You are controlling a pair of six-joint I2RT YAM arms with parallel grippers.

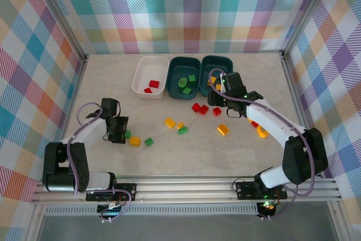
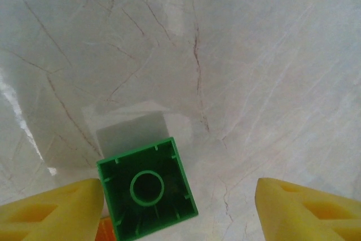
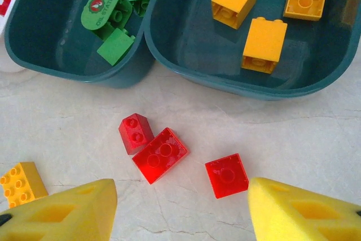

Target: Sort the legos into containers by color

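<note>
Seen from overhead, three tubs stand in a row at the top centre of the marble table [image 1: 113, 83]. The white tub [image 1: 148, 67] on the left holds two red bricks [image 1: 154, 84]. The middle teal tub [image 1: 177, 67] holds green pieces, and the right teal tub [image 1: 217, 63] touches it and sits partly behind the right arm. More bricks lie loose across the middle of the frame, among them a yellow brick [image 1: 170, 122] and an orange brick [image 1: 223, 130].

In the left wrist view, the left gripper [image 2: 179, 198] hangs low over the table with its jaws apart. A green brick [image 2: 148, 190] lies upside down between them, hollow side up. The left-hand finger [image 2: 51, 210] is against the brick's edge or just short of it; the angle makes it hard to say which. The right-hand finger [image 2: 307, 210] is clear of the brick. A sliver of something orange [image 2: 104, 231] shows at the bottom edge beside the brick.

In the right wrist view, the right gripper [image 3: 183, 207] has its jaws wide and grips nothing. Three loose red bricks [image 3: 160, 154] lie on the marble above its fingers, two touching and one just to their right. A small orange brick [image 3: 21, 183] lies at lower left. Across the top of this frame are the two teal tubs. The left one holds a green oval sign piece [image 3: 101, 5] and green bricks, and the right one holds three yellow-orange bricks [image 3: 263, 43].
</note>
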